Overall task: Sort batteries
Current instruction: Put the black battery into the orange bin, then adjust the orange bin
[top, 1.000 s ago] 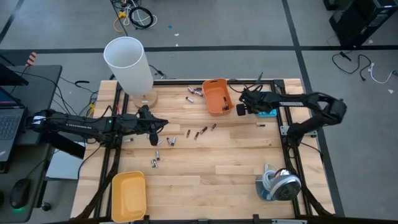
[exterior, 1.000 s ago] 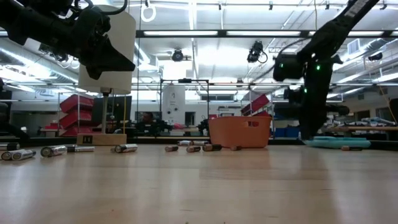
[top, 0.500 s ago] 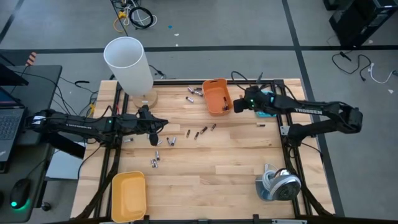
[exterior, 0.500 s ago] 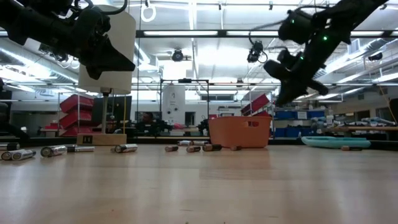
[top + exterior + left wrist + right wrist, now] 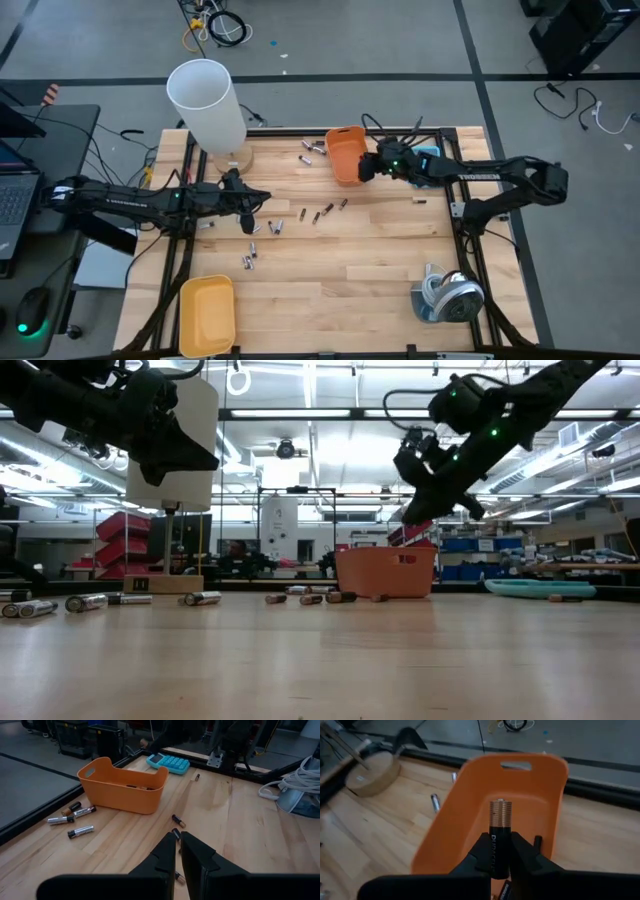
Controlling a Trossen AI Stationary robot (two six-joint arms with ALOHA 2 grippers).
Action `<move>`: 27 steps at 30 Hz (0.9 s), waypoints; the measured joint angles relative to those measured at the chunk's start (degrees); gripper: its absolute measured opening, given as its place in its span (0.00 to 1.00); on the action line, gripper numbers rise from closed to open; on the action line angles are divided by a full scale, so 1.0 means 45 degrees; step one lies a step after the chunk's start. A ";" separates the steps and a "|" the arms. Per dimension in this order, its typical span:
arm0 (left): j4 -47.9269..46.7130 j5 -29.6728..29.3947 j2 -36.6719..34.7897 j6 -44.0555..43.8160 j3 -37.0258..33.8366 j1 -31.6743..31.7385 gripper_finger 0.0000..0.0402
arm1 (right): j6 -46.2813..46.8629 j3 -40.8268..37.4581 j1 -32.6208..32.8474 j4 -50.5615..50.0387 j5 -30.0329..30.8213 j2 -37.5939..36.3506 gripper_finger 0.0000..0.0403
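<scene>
Orange bin (image 5: 347,153), yellow bin (image 5: 206,315), white cylinder (image 5: 208,104), pale striped wood table (image 5: 360,260); the held battery (image 5: 499,840) is black with a copper top, calculator (image 5: 168,763) light blue

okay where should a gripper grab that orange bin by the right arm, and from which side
Probably from above, on the orange bin wall: it sits upright and open-topped with thin bare walls, and fingers can straddle the rim. The short end with the handle slot looks freest; the right gripper, shut on a battery, hovers at the other end.

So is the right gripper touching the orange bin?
Apart. The low view shows the right gripper hanging clear above the orange bin; its wrist view shows it clamping a battery.
</scene>
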 joint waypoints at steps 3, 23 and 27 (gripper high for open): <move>-0.0005 0.0000 0.0000 0.0001 -0.0004 -0.0002 0.08 | 0.0087 0.0000 -0.0010 0.0153 -0.0005 0.0473 0.13; -0.0028 -0.0002 0.0000 -0.0007 -0.0002 0.0000 0.08 | -0.0857 0.0015 0.0092 0.0410 -0.0406 0.0739 0.21; 0.0027 0.0000 0.0000 -0.0005 0.0000 -0.0004 0.08 | -0.0857 0.0015 -0.0172 0.0254 0.0228 0.0969 0.11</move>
